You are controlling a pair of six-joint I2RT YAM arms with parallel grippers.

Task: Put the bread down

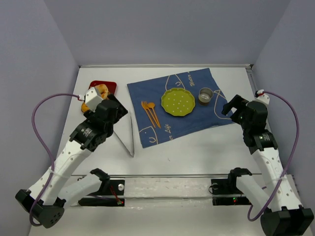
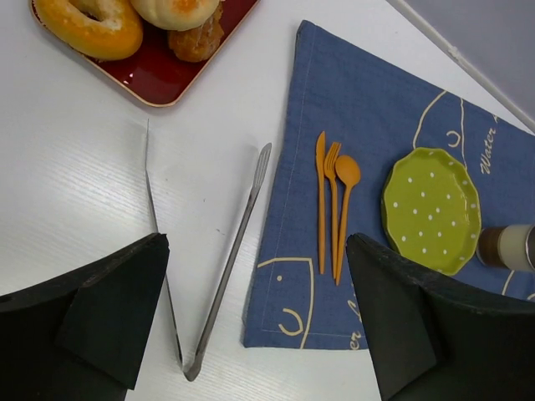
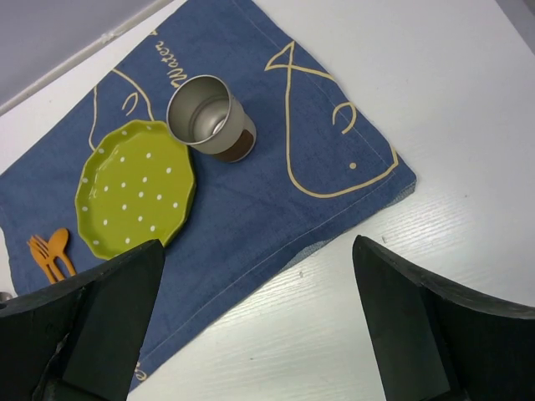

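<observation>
The bread (image 2: 177, 10) is a pale tan piece with a whitish top on the red tray (image 2: 150, 79), cut off by the top edge of the left wrist view, so its hole does not show. An orange-golden ring donut (image 2: 88, 27) and a darker brown piece (image 2: 199, 42) lie beside it. In the top view the tray (image 1: 109, 86) is at the far left, with the baked pieces (image 1: 102, 90) partly hidden by my left wrist. My left gripper (image 2: 259, 322) (image 1: 118, 110) is open and empty, above metal tongs (image 2: 224, 267). My right gripper (image 3: 259, 326) (image 1: 230, 105) is open and empty.
A blue placemat (image 1: 197, 120) holds a green dotted plate (image 1: 178, 103), a metal cup (image 1: 205, 95) and orange plastic cutlery (image 1: 151, 113). The open tongs (image 1: 125, 141) lie on the white table left of the mat. Grey walls close in the table.
</observation>
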